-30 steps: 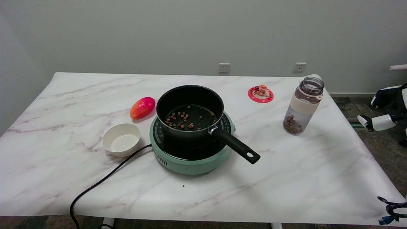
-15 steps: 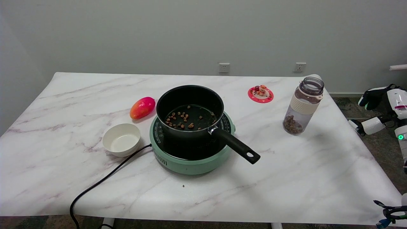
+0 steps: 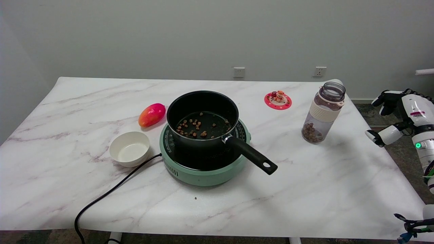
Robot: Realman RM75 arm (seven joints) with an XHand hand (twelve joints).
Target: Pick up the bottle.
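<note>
Approach is the step in hand: in the head view the robot hand (image 3: 393, 115), fingers spread and holding nothing, hovers at the frame's right edge beside the upright bottle (image 3: 323, 113) on the worktop (image 3: 305, 189), so next it must reach left and close around it.

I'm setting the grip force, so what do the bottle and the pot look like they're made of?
Bottle: likely clear, smoky plastic, since the brown pieces show through its wall; a matte cream band, perhaps silicone, wraps the upper body. Pot: probably metal with a dark matte coating, black handle apparently plastic.
</note>
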